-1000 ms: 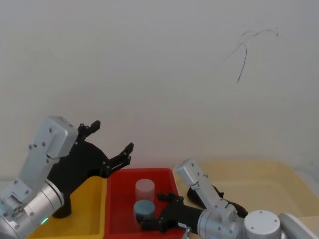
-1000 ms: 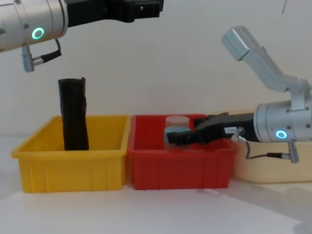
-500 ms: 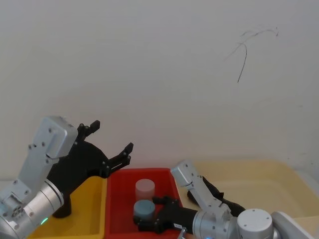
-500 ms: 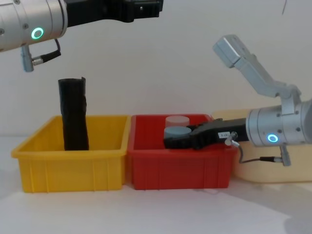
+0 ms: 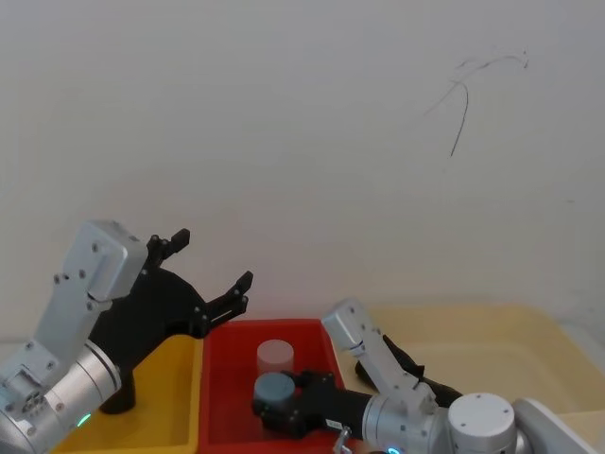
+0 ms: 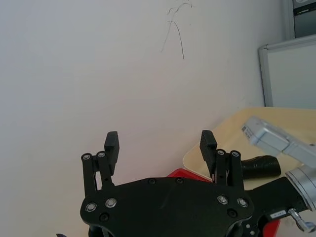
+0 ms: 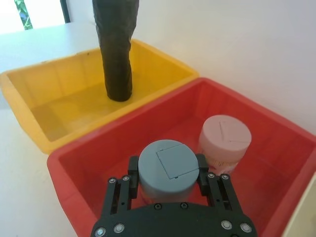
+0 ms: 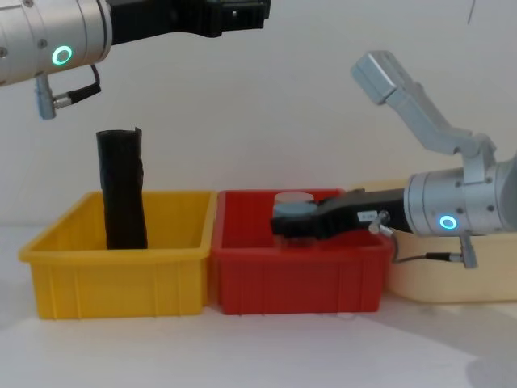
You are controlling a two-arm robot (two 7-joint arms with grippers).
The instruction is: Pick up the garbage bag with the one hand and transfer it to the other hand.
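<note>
Our right gripper (image 7: 168, 185) reaches into the red bin (image 7: 89, 190), its jaws closed on a grey-capped jar (image 7: 168, 165) beside a pink-capped jar (image 7: 224, 138). Our left gripper (image 6: 161, 143) hangs spread wide and empty, high above the yellow bin (image 8: 113, 263). The garbage bag (image 5: 402, 364) lies in the beige bin (image 5: 501, 345), right of and just behind the right arm, the nearer one.

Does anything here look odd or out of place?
Yes: the right gripper has its fingers around a grey-lidded round jar in the red plastic bin, though the task is a garbage bag. A black lumpy bag lies untouched in the cream tray.
</note>
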